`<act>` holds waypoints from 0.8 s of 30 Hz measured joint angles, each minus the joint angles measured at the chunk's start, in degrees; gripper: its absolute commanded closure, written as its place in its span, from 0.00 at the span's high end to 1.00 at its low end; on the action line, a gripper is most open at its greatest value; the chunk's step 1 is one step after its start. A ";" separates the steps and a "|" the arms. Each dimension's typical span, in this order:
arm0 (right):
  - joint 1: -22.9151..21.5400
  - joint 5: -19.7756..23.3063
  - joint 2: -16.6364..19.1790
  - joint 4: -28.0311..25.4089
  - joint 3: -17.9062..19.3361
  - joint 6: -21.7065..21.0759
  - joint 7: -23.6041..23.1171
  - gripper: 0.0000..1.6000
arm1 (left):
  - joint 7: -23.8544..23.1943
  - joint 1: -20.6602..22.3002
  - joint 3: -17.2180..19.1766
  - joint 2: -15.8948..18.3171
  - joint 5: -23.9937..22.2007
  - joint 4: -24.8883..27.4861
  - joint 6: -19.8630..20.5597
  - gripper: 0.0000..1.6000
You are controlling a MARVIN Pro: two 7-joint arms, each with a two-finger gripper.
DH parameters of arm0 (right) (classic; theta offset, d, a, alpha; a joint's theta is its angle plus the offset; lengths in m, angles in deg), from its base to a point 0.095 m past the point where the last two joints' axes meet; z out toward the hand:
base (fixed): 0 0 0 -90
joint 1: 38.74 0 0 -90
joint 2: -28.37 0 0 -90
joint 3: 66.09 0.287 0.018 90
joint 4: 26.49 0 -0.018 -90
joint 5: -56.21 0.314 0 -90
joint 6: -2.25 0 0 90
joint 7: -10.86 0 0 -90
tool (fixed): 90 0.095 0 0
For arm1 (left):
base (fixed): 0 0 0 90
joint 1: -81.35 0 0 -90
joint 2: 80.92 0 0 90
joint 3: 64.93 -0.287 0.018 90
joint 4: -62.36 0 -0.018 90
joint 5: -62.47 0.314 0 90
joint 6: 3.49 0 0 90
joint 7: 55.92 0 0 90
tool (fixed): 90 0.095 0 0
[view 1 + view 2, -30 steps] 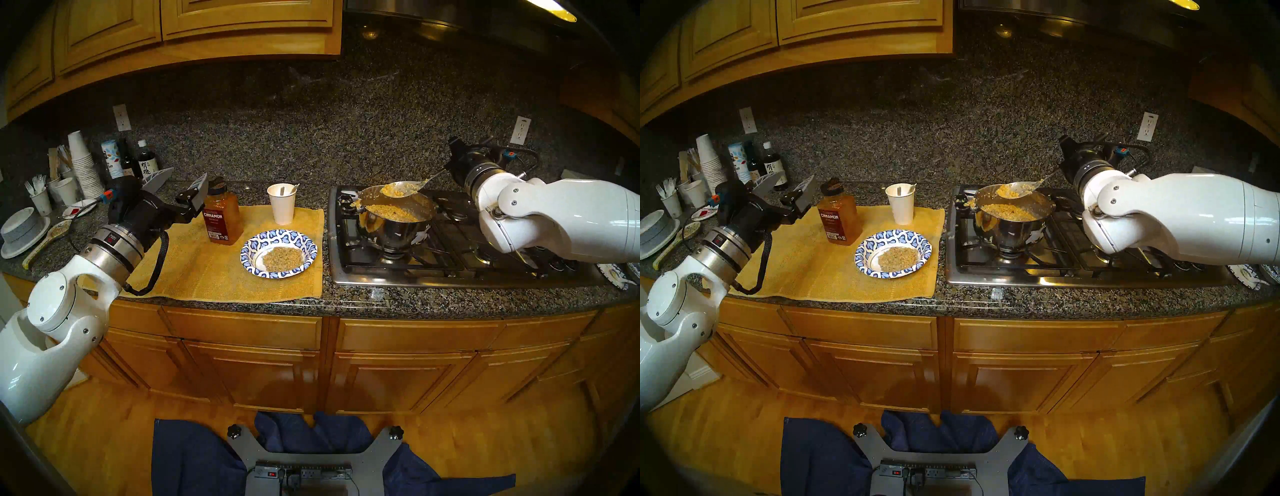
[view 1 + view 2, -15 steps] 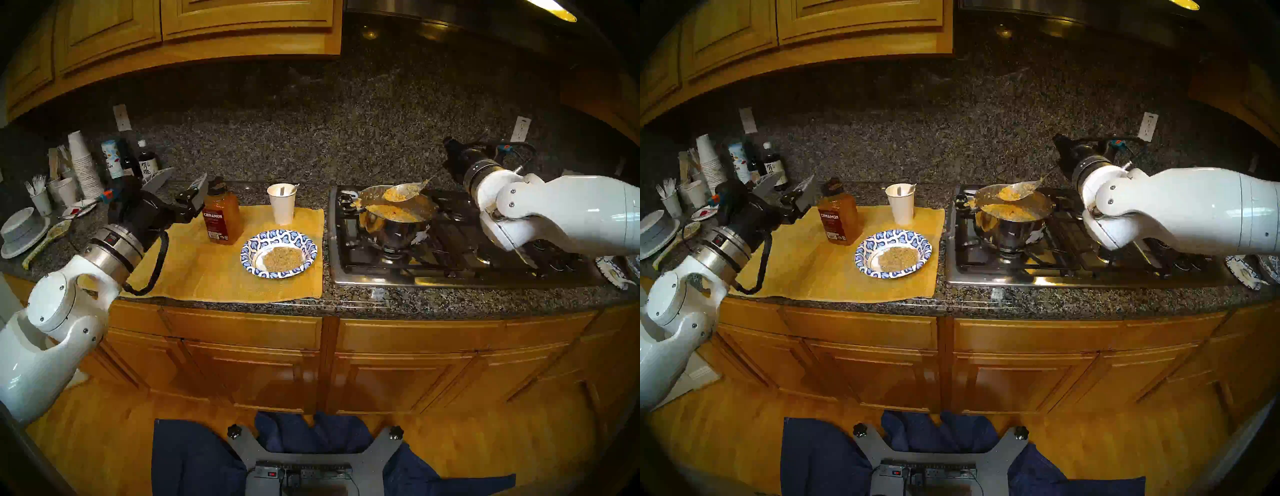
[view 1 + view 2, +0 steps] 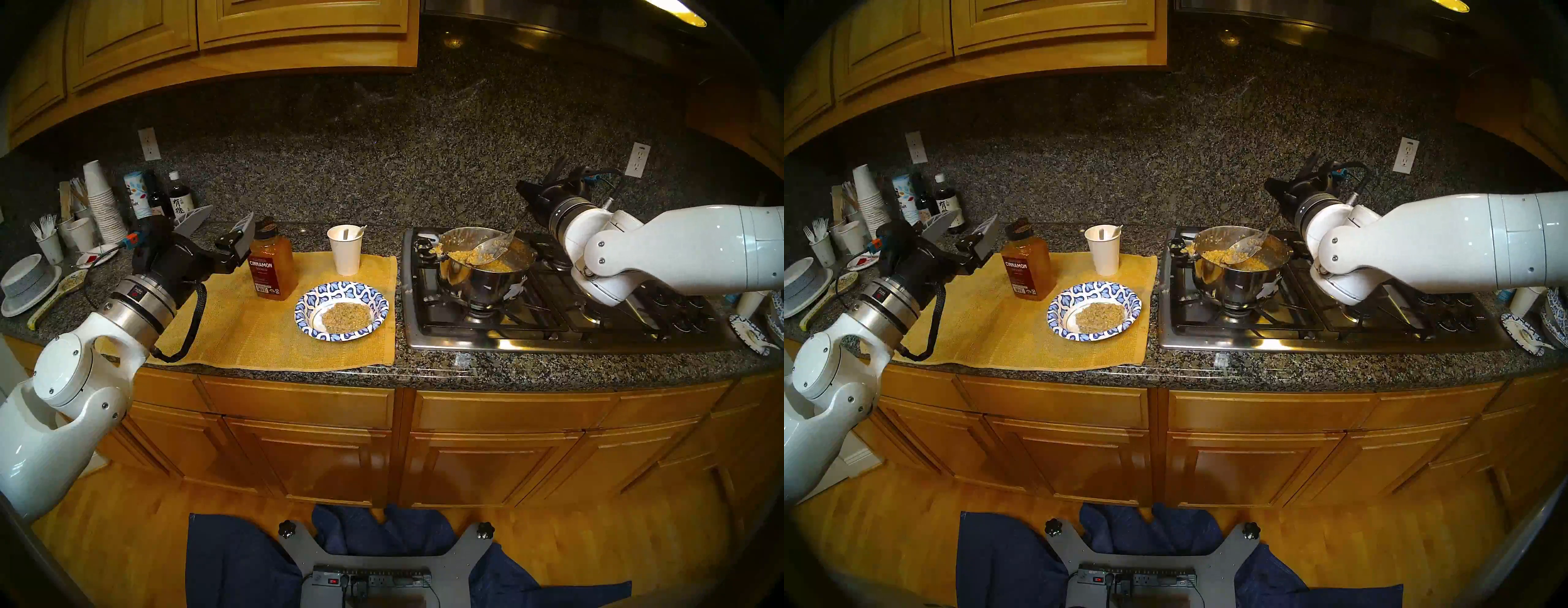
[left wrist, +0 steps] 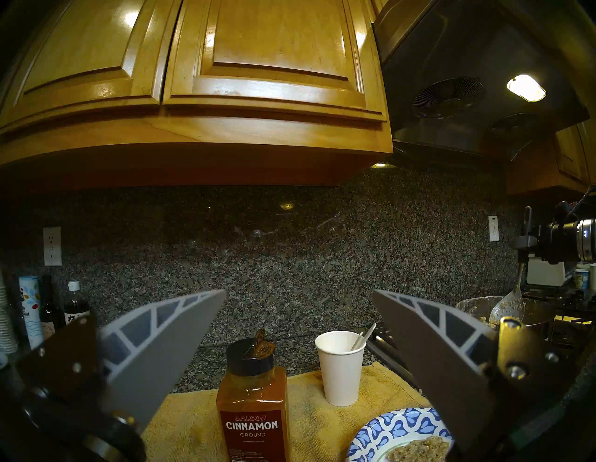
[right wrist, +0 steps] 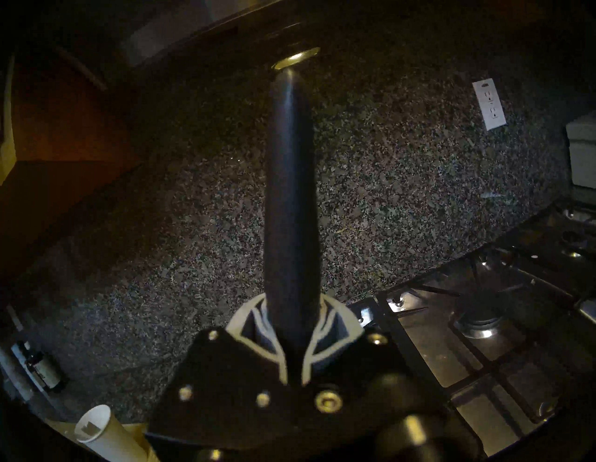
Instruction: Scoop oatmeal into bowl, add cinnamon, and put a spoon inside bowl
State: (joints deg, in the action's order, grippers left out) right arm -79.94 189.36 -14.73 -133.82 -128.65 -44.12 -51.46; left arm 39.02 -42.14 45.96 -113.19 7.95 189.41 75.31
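Left pincer (image 3: pixel 220 225) stands wide apart and empty, hovering over the left edge of the yellow woven cloth mat (image 3: pixel 254 335) on the speckled granite table (image 3: pixel 551 369). The tall squarish clear plastic cinnamon bottle (image 3: pixel 271 265) of orange-brown powder, dark cap with its flap up, stands upright just beside the pincer at its 3 o'clock, not touching it.

Count on the mat: one cinnamon bottle, one white paper cup (image 3: pixel 346 249), one shallow round paper bowl (image 3: pixel 342 311) with blue-and-white leaf-pattern rim. The cup stands at the bowl's 12 o'clock and carries the thin white plastic spoon (image 4: pixel 364 337), handle leaning out over the rim. The bowl sits at the bottle's 4 o'clock and holds one flat portion of lumpy beige oatmeal (image 3: pixel 345 317).

At the far left of the table: a stack of white paper cups (image 3: pixel 102 204), two dark sauce bottles (image 3: pixel 167 197), a cup of white plastic forks (image 3: pixel 46 240), stacked grey bowls (image 3: pixel 27 282).

To the right, one shiny steel pot (image 3: pixel 483 271) of yellowish oatmeal stands on the black gas stove (image 3: pixel 551 314). One large shiny metal serving spoon (image 3: pixel 488 250) lies tilted into the pot, oatmeal on it. Right pincer (image 5: pixel 292 335) is clamped on that spoon's black handle, at the pot's 2 o'clock. Nothing stands between bottle and left pincer.
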 measured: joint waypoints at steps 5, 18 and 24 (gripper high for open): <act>0.14 -2.07 -2.96 0.67 -1.61 -0.62 1.62 0.00 | -0.01 0.00 0.00 0.00 0.00 0.00 0.00 1.00; 1.35 -4.53 -8.38 1.74 -3.00 -0.48 4.64 0.00 | -0.02 0.00 0.02 -0.01 0.00 0.00 0.00 1.00; 1.83 -4.80 -9.76 1.93 -3.16 -0.34 5.58 0.00 | -0.03 0.00 0.02 -0.01 0.00 0.00 0.00 1.00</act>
State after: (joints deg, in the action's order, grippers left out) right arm -78.11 184.56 -24.48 -131.89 -131.81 -44.46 -45.88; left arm 39.00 -42.14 45.98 -113.20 7.96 189.41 75.30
